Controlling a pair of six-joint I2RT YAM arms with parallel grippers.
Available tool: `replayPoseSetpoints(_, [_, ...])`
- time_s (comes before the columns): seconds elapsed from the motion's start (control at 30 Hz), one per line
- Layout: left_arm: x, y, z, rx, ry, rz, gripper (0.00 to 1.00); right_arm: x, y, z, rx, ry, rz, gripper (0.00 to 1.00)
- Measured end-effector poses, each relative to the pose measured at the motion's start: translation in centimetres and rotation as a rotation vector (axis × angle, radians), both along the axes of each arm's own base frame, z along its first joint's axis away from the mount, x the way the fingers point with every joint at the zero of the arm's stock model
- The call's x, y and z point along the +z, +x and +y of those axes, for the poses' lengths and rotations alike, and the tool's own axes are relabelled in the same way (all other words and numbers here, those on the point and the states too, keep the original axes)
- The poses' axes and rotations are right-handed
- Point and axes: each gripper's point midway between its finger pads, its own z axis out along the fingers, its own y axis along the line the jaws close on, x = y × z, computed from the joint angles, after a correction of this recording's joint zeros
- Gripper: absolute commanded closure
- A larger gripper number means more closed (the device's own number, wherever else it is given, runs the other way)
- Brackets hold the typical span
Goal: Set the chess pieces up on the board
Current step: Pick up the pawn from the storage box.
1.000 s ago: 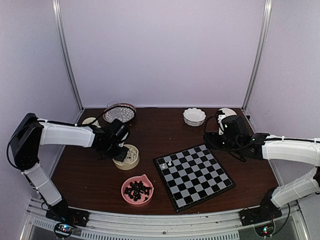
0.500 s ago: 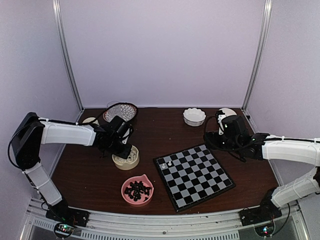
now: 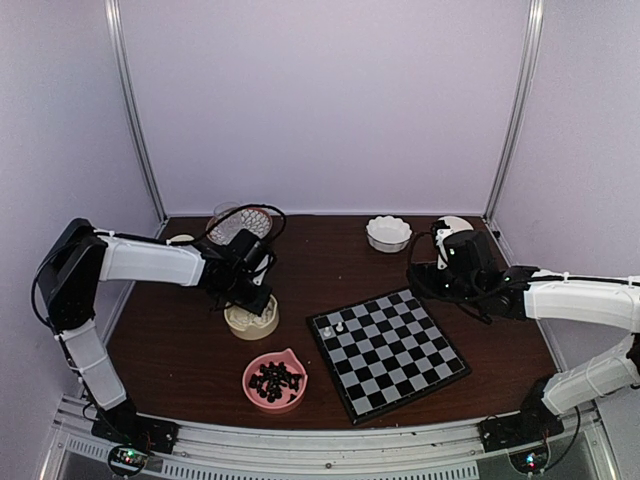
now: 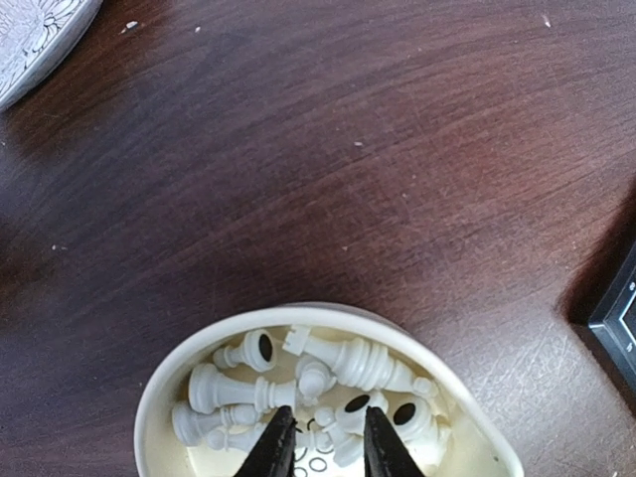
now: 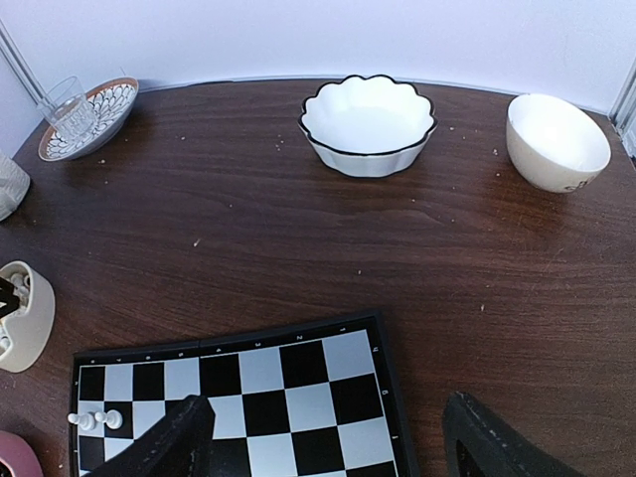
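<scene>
Left gripper [image 4: 323, 449] hanging in bowl [image 4: 298, 311], fingers [image 4: 276, 447] narrowly parted, gripping nothing. Should be straddling one piece [image 4: 316, 378] squarely before closing. Right gripper [image 5: 328, 447] gaping, empty, over board [image 5: 298, 368].

Board [image 3: 400, 360] sits flat, turned diagonal, just two white pieces [image 3: 333, 328] standing at its left corner. The other white ones [image 4: 348, 360] lie jumbled in a cream bowl [image 4: 144, 417] (black ones [image 3: 275, 381] in a pink bowl [image 3: 248, 378]).
</scene>
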Motion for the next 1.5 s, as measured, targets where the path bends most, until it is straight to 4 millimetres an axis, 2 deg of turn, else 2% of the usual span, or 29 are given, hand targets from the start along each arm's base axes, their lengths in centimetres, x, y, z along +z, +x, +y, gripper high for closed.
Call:
replayPoseSetpoints(0.13, [-0.5, 0.0, 0.0, -0.002, 0.014, 0.009, 0.76, 0.0, 0.0, 0.0, 0.0, 0.0, 0.0, 0.18])
replayPoseSetpoints(0.53, [0.2, 1.2, -0.4, -0.009, 0.029, -0.017, 0.77, 0.0, 0.0, 0.0, 0.001, 0.001, -0.001, 0.18])
replayPoseSetpoints(1.0, [-1.7, 0.8, 0.3, -0.004, 0.083, 0.03, 0.89, 0.0, 0.0, 0.0, 0.0, 0.0, 0.0, 0.18])
replayPoseSetpoints(1.33, [-1.4, 1.0, 0.4, 0.001, 0.085, 0.021, 0.95, 0.0, 0.0, 0.0, 0.001, 0.0, 0.0, 0.18])
replayPoseSetpoints(1.5, [-0.2, 0.8, 0.5, -0.007, 0.065, 0.003, 0.95, 0.0, 0.0, 0.0, 0.001, 0.001, 0.0, 0.18])
